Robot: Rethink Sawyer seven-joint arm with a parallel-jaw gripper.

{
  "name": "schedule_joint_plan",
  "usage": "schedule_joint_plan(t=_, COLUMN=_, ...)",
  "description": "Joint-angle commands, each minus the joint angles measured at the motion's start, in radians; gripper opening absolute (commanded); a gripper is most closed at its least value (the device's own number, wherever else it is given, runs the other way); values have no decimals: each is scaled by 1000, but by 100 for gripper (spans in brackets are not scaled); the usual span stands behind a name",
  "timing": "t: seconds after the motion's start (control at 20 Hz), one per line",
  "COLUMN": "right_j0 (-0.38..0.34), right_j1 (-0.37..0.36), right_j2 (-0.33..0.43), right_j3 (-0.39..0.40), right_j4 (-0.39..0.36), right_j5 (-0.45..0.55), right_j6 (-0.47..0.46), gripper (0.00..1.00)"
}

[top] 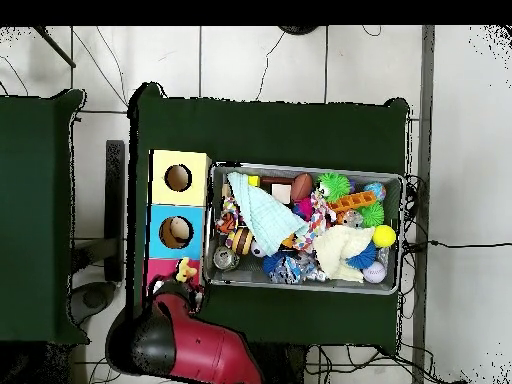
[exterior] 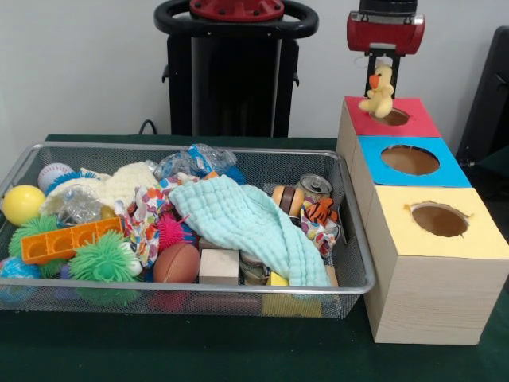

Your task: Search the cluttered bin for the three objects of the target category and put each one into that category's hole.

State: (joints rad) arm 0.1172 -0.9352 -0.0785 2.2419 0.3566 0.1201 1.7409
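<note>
My gripper [exterior: 383, 70] hangs over the far red-topped box and is shut on the yellow duck [exterior: 378, 92], which dangles just above the red hole [exterior: 394, 118]. The overhead view shows the duck [top: 185, 269] at the red box's edge beside my arm [top: 178, 318]. The wire mesh bin [exterior: 199, 149] lies left of the boxes, full of clutter. The orange striped tiger [exterior: 321, 211] lies at its right end, next to a can [exterior: 314, 187] and a toy hamburger [exterior: 287, 200]. The orange-tan figure is hidden.
A wooden block of three boxes stands right of the bin, with a blue hole [exterior: 409, 160] and a yellow hole [exterior: 439, 220]. The bin holds a mint cloth [exterior: 250, 227], green spiky balls [exterior: 103, 259], a yellow ball [exterior: 22, 204], a toy football [exterior: 176, 263] and an orange tray [exterior: 71, 239].
</note>
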Motion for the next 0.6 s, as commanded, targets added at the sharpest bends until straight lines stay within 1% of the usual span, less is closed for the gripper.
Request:
schedule_joint_plan(t=0.05, right_j0=-35, right_j1=49, right_j2=115, right_j3=72, right_j4=53, right_j5=-15, right_j6=267, gripper=0)
schedule_joint_plan(t=0.15, right_j0=-33, right_j1=48, right_j2=114, right_j3=73, right_j4=50, right_j5=-15, right_j6=269, gripper=0)
schedule_joint_plan(t=0.2, right_j0=-8, right_j1=53, right_j2=84, right_j3=56, right_j4=41, right_j5=-3, right_j6=260, gripper=0)
schedule_joint_plan(t=0.25, right_j0=0, right_j1=53, right_j2=76, right_j3=51, right_j4=35, right_j5=-3, right_j6=253, gripper=0)
schedule_joint_plan(t=0.3, right_j0=-10, right_j1=49, right_j2=90, right_j3=57, right_j4=40, right_j5=4, right_j6=253, gripper=0)
schedule_joint_plan(t=0.45, right_j0=-7, right_j1=50, right_j2=92, right_j3=55, right_j4=41, right_j5=13, right_j6=251, gripper=0)
schedule_joint_plan(t=0.6, right_j0=15, right_j1=46, right_j2=79, right_j3=51, right_j4=50, right_j5=26, right_j6=262, gripper=0)
